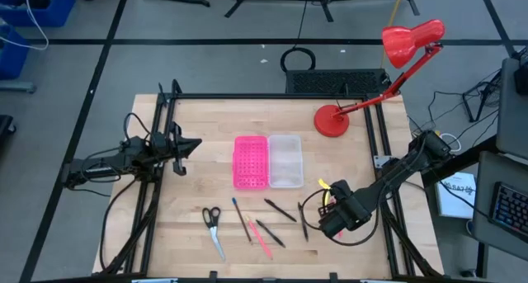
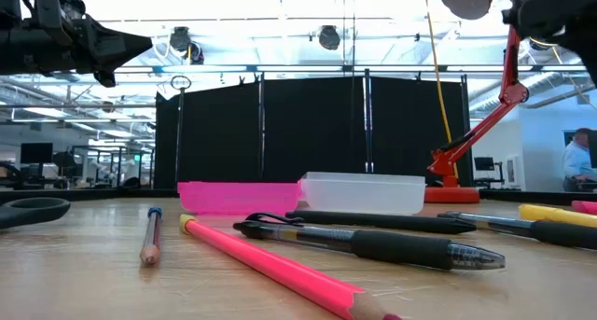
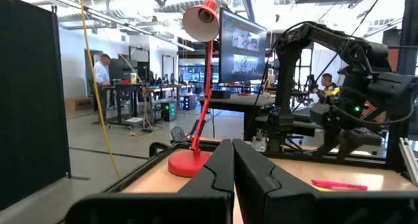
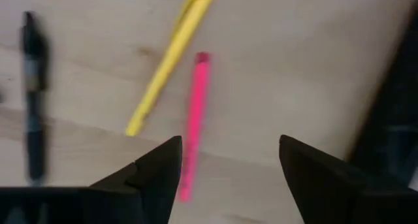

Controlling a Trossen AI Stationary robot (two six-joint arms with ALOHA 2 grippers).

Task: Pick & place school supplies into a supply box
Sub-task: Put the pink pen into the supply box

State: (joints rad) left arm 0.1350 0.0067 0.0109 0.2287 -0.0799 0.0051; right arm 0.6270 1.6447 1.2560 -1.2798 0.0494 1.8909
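Right gripper [image 4: 225,162] hangs part open straight over the pink pen [image 4: 192,123] lying on the surface by the yellow pen [image 4: 171,59], pen's long axis running between the jaws not across them; left gripper [image 1: 183,147] shut, parked far off.

Two dark, near-black jointed arms showing matte housings. Left arm [image 1: 115,158] ending in left gripper [image 3: 233,168]: two blocky black fingers [image 3: 212,175] tapering to blunt tips. Right arm [image 1: 404,169] trailing looped black cable near wrist, yellow patch showing by cable. Right gripper [image 4: 228,165] showing two wedge-shaped black fingers [image 4: 153,172] with angular inner edges. From left wrist view, right arm's upper housing glowing with small green indicator light [image 3: 357,109].
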